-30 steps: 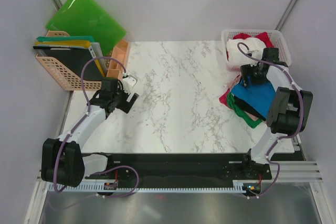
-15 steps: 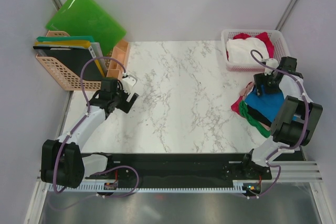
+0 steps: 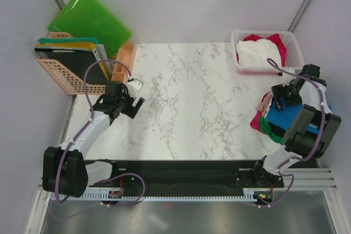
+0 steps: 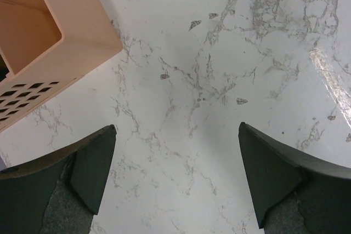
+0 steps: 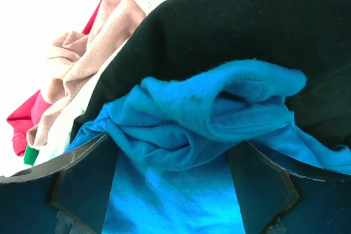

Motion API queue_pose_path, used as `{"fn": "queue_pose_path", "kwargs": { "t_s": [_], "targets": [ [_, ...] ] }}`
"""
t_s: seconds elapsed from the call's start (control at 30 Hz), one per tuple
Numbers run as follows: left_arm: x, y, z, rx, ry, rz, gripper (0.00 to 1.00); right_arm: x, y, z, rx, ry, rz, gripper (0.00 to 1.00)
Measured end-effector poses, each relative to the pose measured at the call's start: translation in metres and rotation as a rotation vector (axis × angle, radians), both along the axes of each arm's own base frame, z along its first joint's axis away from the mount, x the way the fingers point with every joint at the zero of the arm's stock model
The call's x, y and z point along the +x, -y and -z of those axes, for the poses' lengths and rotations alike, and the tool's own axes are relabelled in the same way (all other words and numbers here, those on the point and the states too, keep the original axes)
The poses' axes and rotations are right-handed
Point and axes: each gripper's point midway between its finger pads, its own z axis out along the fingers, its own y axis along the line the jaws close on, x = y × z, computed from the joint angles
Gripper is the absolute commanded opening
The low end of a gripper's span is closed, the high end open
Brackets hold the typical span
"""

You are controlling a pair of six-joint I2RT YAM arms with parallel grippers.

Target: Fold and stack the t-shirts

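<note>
A heap of t-shirts lies at the table's right edge: a bright blue one [image 3: 282,118] on top, with red [image 3: 256,121], green [image 3: 270,129] and pale pink [image 3: 267,101] ones showing at its left side. My right gripper [image 3: 286,96] is down on the heap. In the right wrist view its jaws [image 5: 173,149] stand wide apart, with a bunched fold of the blue t-shirt [image 5: 214,105] between them, on top of a black t-shirt [image 5: 247,20] and a pink one [image 5: 90,53]. My left gripper [image 3: 131,106] is open and empty over bare marble [image 4: 175,152].
A pale pink lattice basket [image 3: 239,36] at the back right holds white [image 3: 255,52] and red [image 3: 277,42] cloth. A peach basket [image 3: 60,78] with folders, green plastic folders [image 3: 88,20] and a small peach tray [image 3: 125,58] stand at the back left; the basket's corner [image 4: 55,31] lies near my left gripper.
My right gripper has moved right towards the table's edge, and the heap of t-shirts has slid right with it. The left arm has not moved.
</note>
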Motion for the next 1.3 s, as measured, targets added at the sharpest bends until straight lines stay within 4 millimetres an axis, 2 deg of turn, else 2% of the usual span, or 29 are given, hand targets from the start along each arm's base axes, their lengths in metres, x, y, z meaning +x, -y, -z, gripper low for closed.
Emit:
{"fn": "queue_pose_path", "kwargs": {
  "t_s": [0.13, 0.33, 0.43, 0.67, 0.93, 1.3],
  "targets": [
    [-0.002, 0.000, 0.002, 0.001, -0.005, 0.000, 1.00, -0.012, -0.006, 0.002, -0.028, 0.008, -0.053, 0.82],
    [-0.003, 0.000, 0.003, 0.001, -0.008, 0.000, 1.00, -0.045, -0.023, 0.003, -0.139, 0.029, -0.191, 0.83],
    [-0.002, 0.000, 0.003, 0.001, -0.008, 0.000, 1.00, -0.054, -0.027, 0.002, -0.176, 0.026, -0.252, 0.84],
    [-0.002, 0.000, 0.003, 0.000, -0.008, -0.001, 1.00, -0.058, -0.028, -0.002, -0.218, -0.009, -0.343, 0.84],
    [-0.002, 0.000, 0.003, 0.000, -0.008, -0.002, 1.00, -0.049, -0.038, 0.001, -0.305, -0.089, -0.458, 0.85],
    [-0.004, -0.001, 0.003, 0.000, -0.004, -0.002, 1.00, -0.045, -0.042, 0.002, -0.349, -0.130, -0.508, 0.86]
  ]
}}
